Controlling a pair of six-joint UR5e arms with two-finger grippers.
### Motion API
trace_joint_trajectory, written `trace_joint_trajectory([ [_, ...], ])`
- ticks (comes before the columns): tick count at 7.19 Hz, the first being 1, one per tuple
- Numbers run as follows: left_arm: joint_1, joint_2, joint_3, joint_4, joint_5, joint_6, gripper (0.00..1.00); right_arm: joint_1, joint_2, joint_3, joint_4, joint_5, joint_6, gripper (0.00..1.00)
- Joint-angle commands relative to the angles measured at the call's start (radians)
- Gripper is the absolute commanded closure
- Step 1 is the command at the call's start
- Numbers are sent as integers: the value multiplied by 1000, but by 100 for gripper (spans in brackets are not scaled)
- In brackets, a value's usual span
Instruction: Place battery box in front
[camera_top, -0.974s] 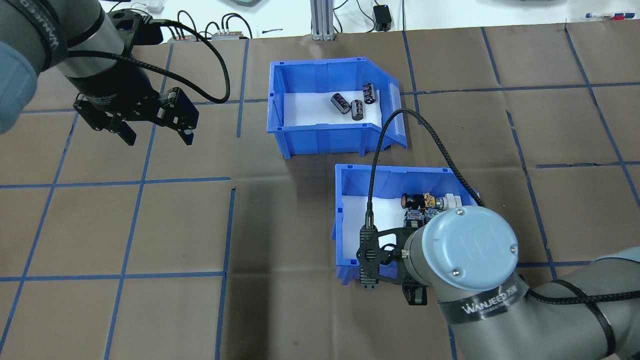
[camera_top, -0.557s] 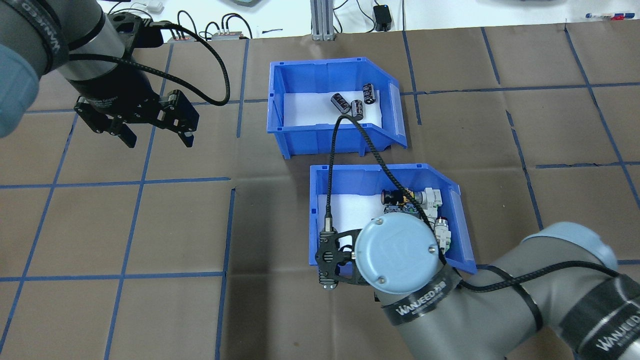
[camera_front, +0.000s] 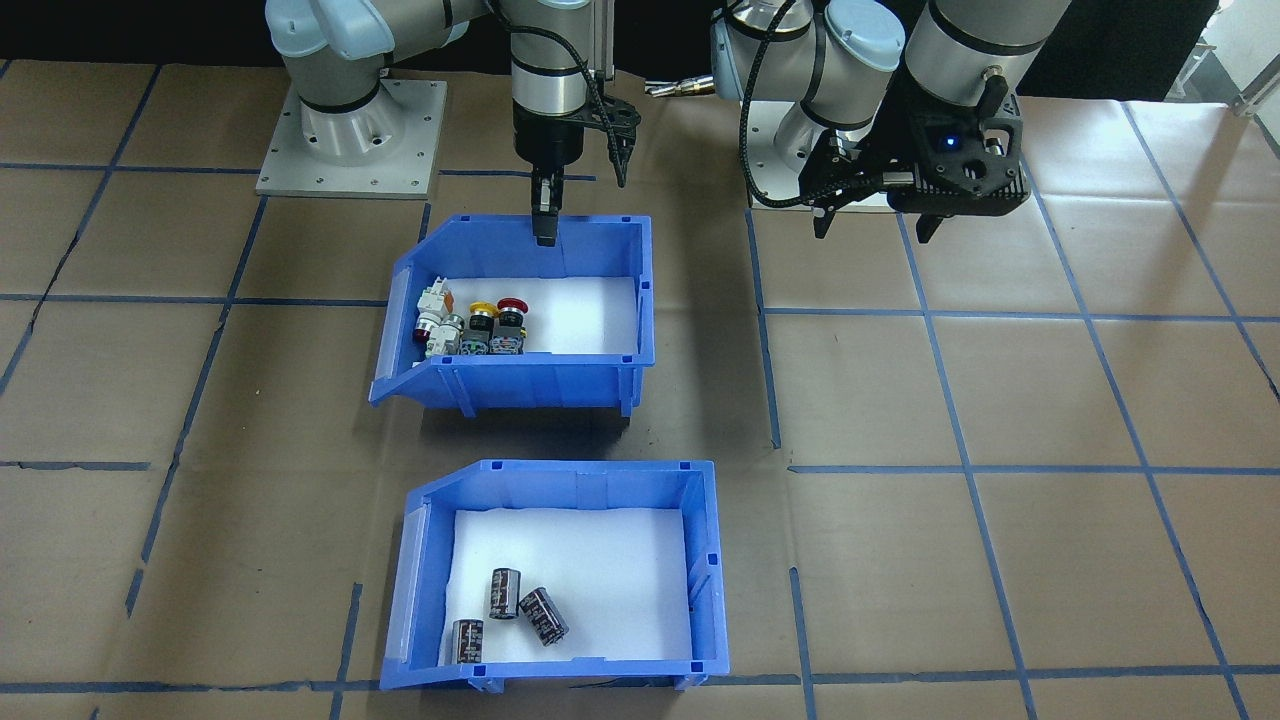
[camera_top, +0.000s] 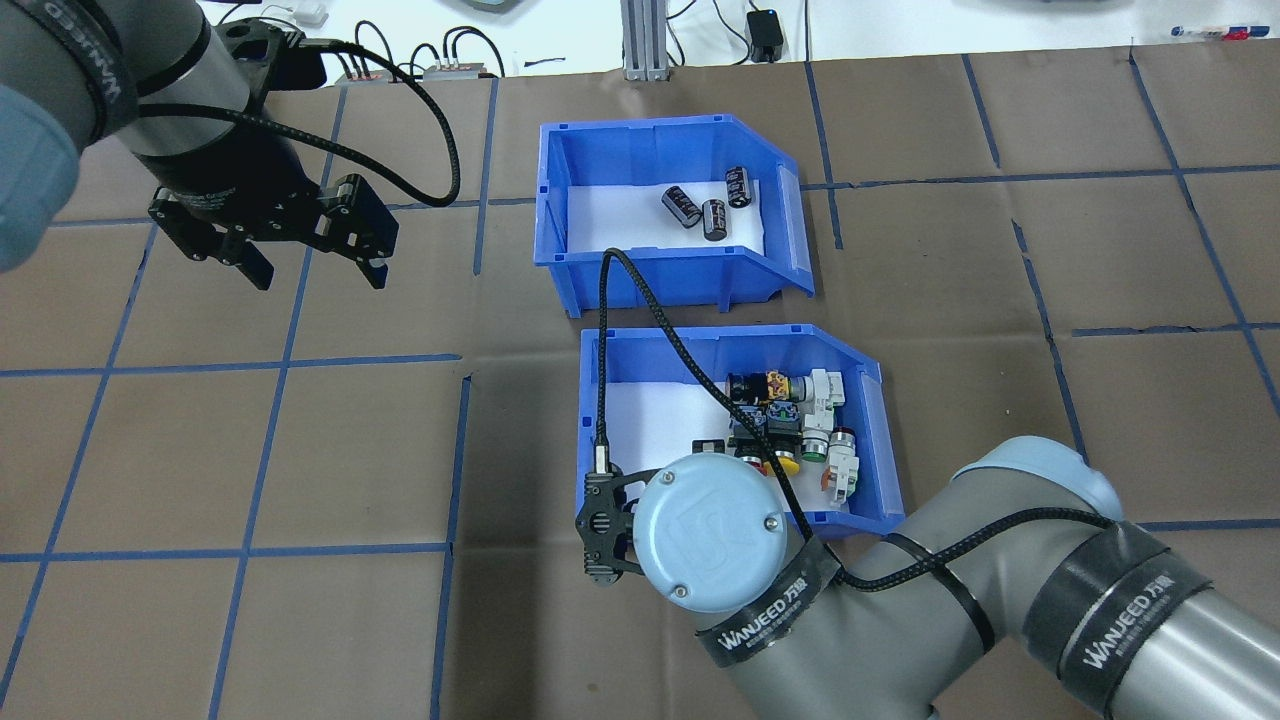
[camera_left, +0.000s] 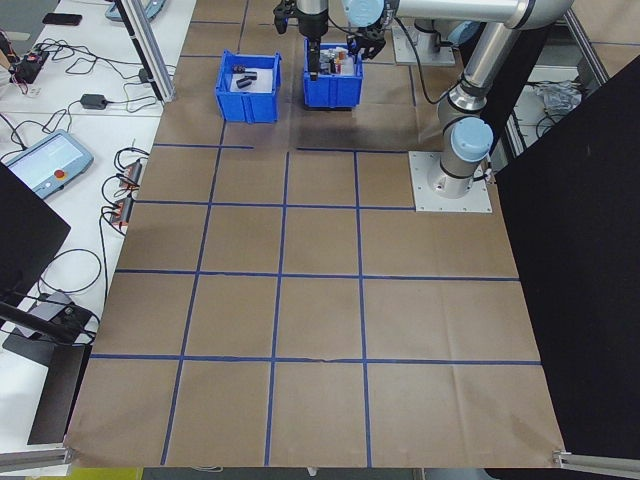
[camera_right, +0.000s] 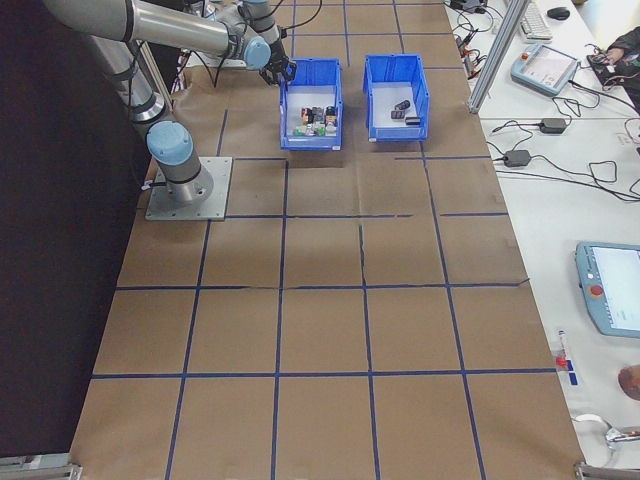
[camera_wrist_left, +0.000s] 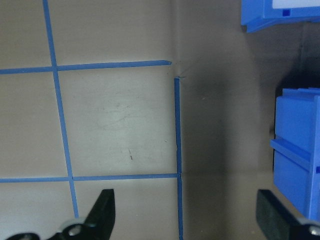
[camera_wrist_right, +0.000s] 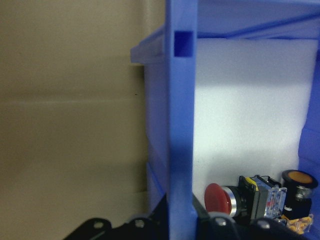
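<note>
- The right tool (camera_front: 545, 235) is closed on the near wall of the switch bin (camera_top: 600, 420), one finger inside and one outside.
- The left tool (camera_top: 310, 262) hangs open above the desk (camera_top: 250, 450), well to the left of the switch bin.
- Risk: if the thin wall slips from the grip, the switch bin can twist and knock the battery box (camera_top: 570, 255), because the two stand just apart.
- The battery box lies beyond the switch bin, away from the robot: blue, with white foam and three dark cylinders (camera_top: 708, 207) near its slanted side.
</note>
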Motion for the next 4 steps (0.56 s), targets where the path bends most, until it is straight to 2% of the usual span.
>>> trace_joint_trajectory([
  [1, 0, 2, -9, 2, -1, 1, 0, 6, 3, 2, -11, 2, 14, 75],
  [2, 0, 2, -9, 2, -1, 1, 0, 6, 5, 5, -8, 9, 16, 20],
  [3, 0, 2, -9, 2, -1, 1, 0, 6, 5, 11, -11, 8, 11, 0],
  [4, 0, 0, -9, 3, -1, 1, 0, 6, 5, 11, -8, 5, 7, 0],
])
